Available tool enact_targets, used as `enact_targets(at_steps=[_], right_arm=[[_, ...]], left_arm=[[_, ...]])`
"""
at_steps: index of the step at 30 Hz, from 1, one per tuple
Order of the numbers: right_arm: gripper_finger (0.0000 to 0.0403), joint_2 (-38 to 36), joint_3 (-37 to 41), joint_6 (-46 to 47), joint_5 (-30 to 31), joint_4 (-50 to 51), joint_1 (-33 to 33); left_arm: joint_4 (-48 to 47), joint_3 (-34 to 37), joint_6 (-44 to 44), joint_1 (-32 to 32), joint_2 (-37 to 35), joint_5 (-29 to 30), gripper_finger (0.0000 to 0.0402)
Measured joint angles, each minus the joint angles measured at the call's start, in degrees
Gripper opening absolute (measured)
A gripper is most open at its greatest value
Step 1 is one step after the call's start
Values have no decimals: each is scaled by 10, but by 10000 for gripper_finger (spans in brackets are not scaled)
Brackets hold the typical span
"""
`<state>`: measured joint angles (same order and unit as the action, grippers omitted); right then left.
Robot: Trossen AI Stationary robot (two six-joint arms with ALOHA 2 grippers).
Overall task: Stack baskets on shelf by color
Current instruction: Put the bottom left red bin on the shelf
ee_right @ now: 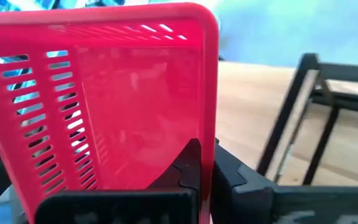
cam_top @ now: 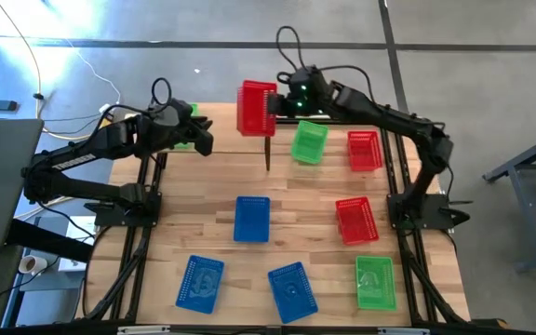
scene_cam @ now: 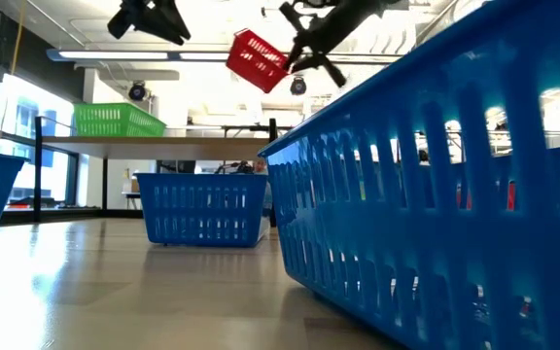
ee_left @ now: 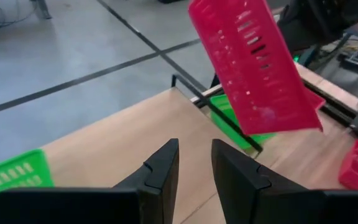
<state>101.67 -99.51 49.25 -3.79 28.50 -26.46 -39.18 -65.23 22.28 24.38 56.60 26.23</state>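
My right gripper (cam_top: 282, 102) is shut on a red basket (cam_top: 257, 109), held tilted in the air over the right end of the shelf (cam_top: 226, 126). The basket also shows in the low view (scene_cam: 259, 58) and the left wrist view (ee_left: 253, 68). My left gripper (cam_top: 203, 140) hangs open and empty above the shelf's left part, beside a green basket (cam_top: 186, 126) that stands on the shelf board (scene_cam: 115, 119). In the left wrist view, its fingers (ee_left: 194, 174) stand a little apart over the board. My right gripper pinches one side wall of the red basket (ee_right: 207, 124), with one finger inside the basket (ee_right: 190, 163) and one outside. The fingers come at it from the table's right side. The basket is lifted clear of shelf and table and is tilted.
On the table lie a green basket (cam_top: 309, 142), two red baskets (cam_top: 365, 151) (cam_top: 355, 221), three blue baskets (cam_top: 252, 219) (cam_top: 200, 282) (cam_top: 292, 291) and a green basket (cam_top: 375, 282). The shelf's black corner post (cam_top: 268, 154) stands near the held basket.
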Motion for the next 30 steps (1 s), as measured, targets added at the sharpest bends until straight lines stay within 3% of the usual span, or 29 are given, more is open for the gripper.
enact_targets(at_steps=[7,11,30], right_arm=[[0,93,-136,14,-21,166,2],[0,126,-179,28,-25,200,8],[0,181,-194,78,-59,203,-5]], left_arm=[[-28,0,1,0,0,16,87],[-35,0,1,0,0,16,87],[-34,0,1,0,0,30,87]])
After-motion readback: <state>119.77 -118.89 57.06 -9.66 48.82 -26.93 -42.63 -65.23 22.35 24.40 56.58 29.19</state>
